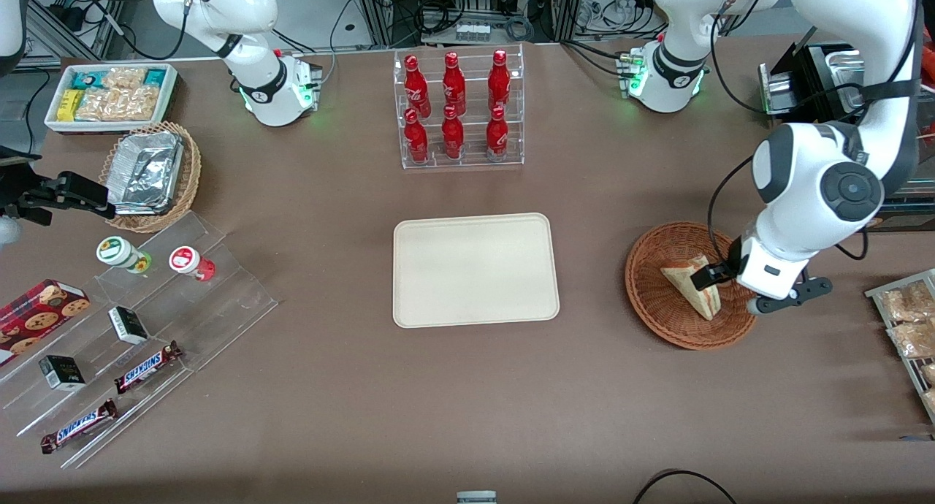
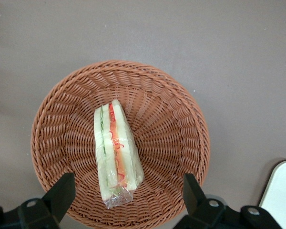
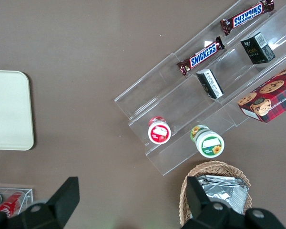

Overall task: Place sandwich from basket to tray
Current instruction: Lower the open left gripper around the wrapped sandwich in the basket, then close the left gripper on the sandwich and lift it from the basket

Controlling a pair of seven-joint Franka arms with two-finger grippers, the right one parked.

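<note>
Closest under my wrist camera lies the small triangular sandwich [image 2: 116, 150] of pale bread, its red-orange and green cut side turned up and a crumple of clear wrap at one end, resting in the round reddish-brown woven wicker basket [image 2: 181, 114]. My gripper [image 2: 126, 193] hangs well above it with the jaws spread wide, one black finger [image 2: 61, 193] at either side of the wedge, touching nothing. From the front, my white arm covers part of the basket [image 1: 650, 299] and one end of the sandwich [image 1: 694, 285], and that view shows my fingers. Only there is the flat cream-beige rectangular tray [image 1: 475, 269] whole, well apart from the basket; my wrist view catches just a corner.
</note>
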